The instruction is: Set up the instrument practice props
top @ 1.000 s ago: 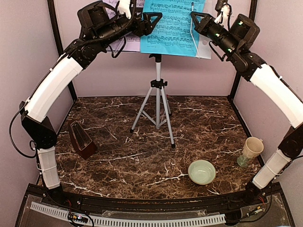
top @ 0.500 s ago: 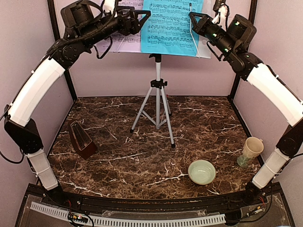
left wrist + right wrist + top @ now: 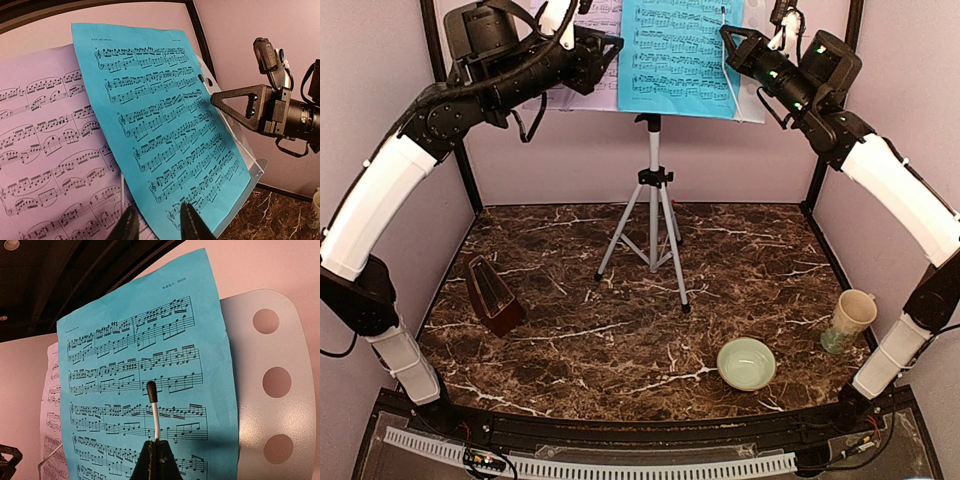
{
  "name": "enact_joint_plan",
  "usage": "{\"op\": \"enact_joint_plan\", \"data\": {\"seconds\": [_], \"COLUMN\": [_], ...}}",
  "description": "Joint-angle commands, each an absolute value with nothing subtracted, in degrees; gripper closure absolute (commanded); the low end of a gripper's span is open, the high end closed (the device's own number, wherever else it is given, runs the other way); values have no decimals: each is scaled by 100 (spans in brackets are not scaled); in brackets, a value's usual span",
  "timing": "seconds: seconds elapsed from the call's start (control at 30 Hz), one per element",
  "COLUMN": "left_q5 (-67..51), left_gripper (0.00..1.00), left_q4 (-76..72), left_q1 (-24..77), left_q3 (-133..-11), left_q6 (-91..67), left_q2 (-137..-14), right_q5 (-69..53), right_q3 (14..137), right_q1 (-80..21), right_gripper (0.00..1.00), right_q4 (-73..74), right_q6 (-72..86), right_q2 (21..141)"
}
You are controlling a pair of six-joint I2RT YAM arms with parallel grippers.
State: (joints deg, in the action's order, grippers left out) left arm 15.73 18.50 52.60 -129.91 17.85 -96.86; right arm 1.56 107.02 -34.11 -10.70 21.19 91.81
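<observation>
Cyan sheet-music page [image 3: 165, 125] overlaps lavender page [image 3: 40, 150] on silver stand's white perforated desk [image 3: 270, 390]. My left claw [image 3: 160, 225], narrowly parted, sits at its left edge, probably to square it; right claw [image 3: 152, 462] closed, perhaps steadying.

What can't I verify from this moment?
Top view: upper edge crops cyan page; left arm covers most of the lavender page.
Left wrist: bottom edge crops left gripper; page contact unclear.
Right wrist: right gripper's tip hides whether it pinches the retainer wire.
Top view: metronome too small for detail.
</observation>
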Motion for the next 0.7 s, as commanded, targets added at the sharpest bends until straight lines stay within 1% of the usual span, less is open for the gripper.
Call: {"op": "enact_joint_plan", "data": {"seconds": [0.0,0.1,0.13,0.17,0.4,0.67], "left_q5": [2756,2734,2736,2753,3428,3945], "left_gripper": [78,94,98,100,100,100], "left_q4": [2233,2364,2392,2406,2053,1932], "left_q1": [5470,5605,5643,5679,5687,5612], "left_q3": [-13061,-13052,-13050,-13044,-13195,-13936], "left_q6": [2387,2413,2423,2430,2657,3012], "left_q2": [-9713,-9740,-9759,-9786,-10015,-10598], "right_q5": [335,347,344,346,347,370], "right_q3": [10723,10703,10705,10705,10692,10663], "right_q1": [-3395,-3395,-3394,-3396,-3394,-3401], "right_gripper": [100,100,100,100,100,100], "right_q4": [-1065,-1083,-1089,-1102,-1117,-1129], "right_q6": [1946,1943,1951,1951,1969,1984], "right_q2": [9200,9195,9194,9207,9199,9169]}}
